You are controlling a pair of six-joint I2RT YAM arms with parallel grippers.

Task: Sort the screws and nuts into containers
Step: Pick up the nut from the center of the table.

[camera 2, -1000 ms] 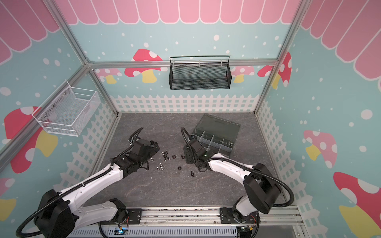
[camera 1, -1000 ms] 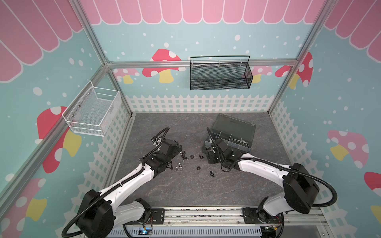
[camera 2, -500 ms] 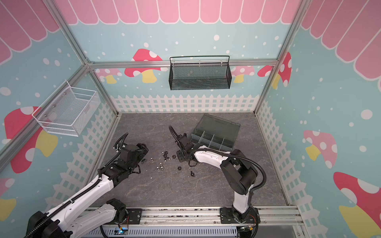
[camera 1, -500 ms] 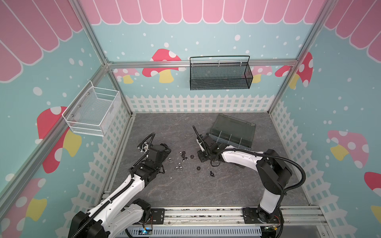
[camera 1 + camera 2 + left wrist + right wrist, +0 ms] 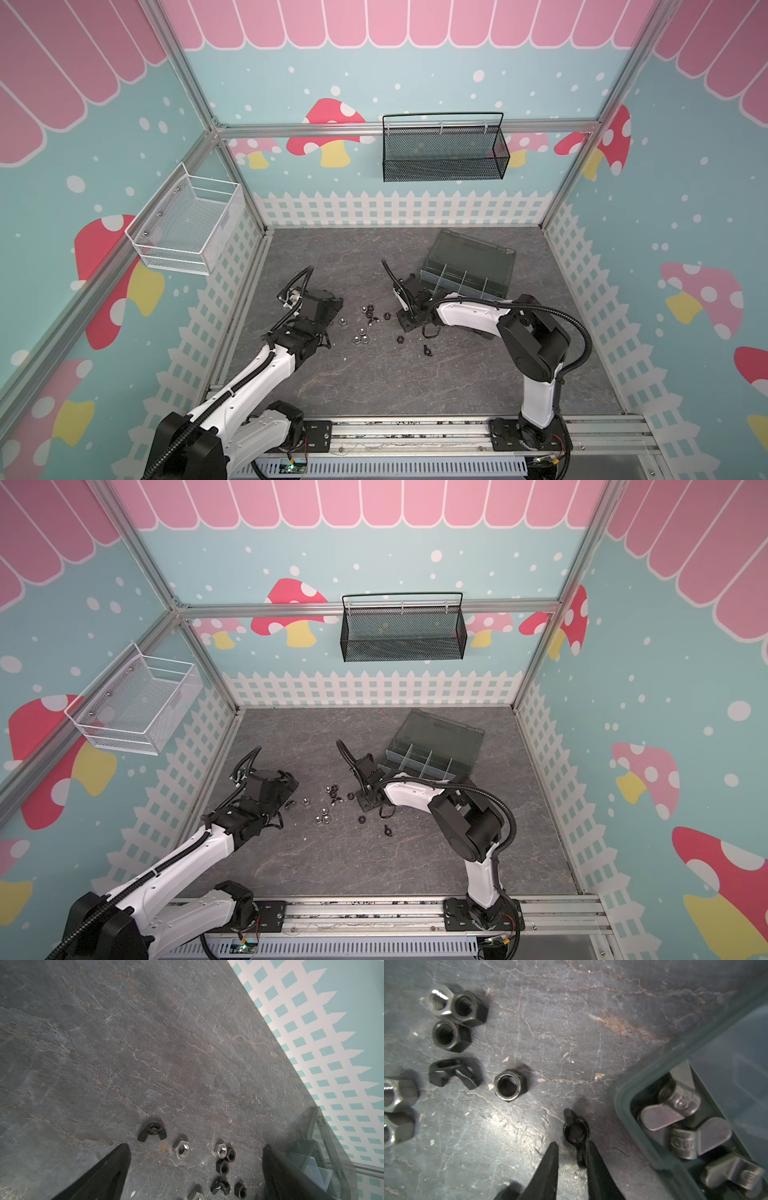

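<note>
Loose nuts [image 5: 368, 310] and black winged pieces lie mid-floor between the arms in both top views. In the right wrist view my right gripper [image 5: 573, 1144] is low over the floor, jaws narrow. One wing of a black winged piece [image 5: 576, 1132] lies between them, against one finger, with a gap to the other. My left gripper [image 5: 196, 1147] is wide open above a silver nut [image 5: 182, 1149] and black nuts [image 5: 223, 1167], holding nothing. The containers are cells of the grey organizer box [image 5: 469, 266]. Its near corner cell holds silver wing screws [image 5: 675, 1109].
A black mesh basket [image 5: 442, 153] hangs on the back wall. On the left wall hangs a white wire basket [image 5: 187, 226]. One black winged piece [image 5: 427, 352] lies apart, nearer the front. The box's open lid [image 5: 440, 729] rises behind the cells.
The right gripper has shifted left from the box to the loose pieces, and its jaws have narrowed round a winged piece. The left gripper drew back left, staying wide open.
</note>
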